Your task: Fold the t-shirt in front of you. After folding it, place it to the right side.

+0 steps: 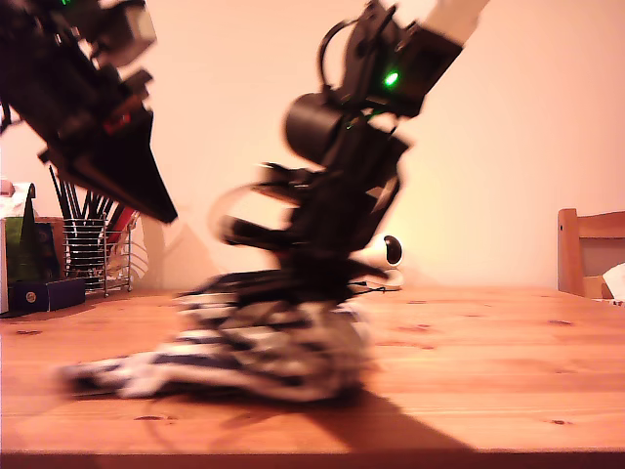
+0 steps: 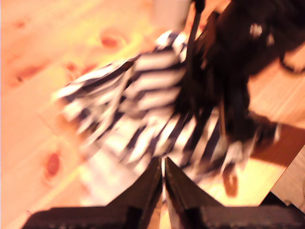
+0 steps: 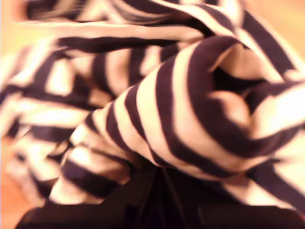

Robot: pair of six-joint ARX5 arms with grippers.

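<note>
The t-shirt [image 1: 264,357] lies in a crumpled heap on the wooden table [image 1: 488,371], near the front edge and slightly toward the exterior view's left of centre. Its dark and white stripes run in several directions, and one flattened part trails out toward the exterior view's left.

My second gripper [image 3: 159,191] is down in the heap. In the second wrist view striped folds fill nearly the whole picture and bulge over the dark jaw tips. The tips appear pressed together with cloth at them, and they pinch the garment. In the exterior view this arm descends from the upper right into the top of the heap.

My first gripper [image 2: 163,174] is raised above the table, with its jaws pressed together and nothing between them. Its wrist view looks down on the t-shirt and on the second arm standing in it. In the exterior view this arm sits at the upper left, clear of the cloth.

A wire pen holder [image 1: 93,249] stands at the exterior view's left, and a chair back [image 1: 586,249] at its right.
</note>
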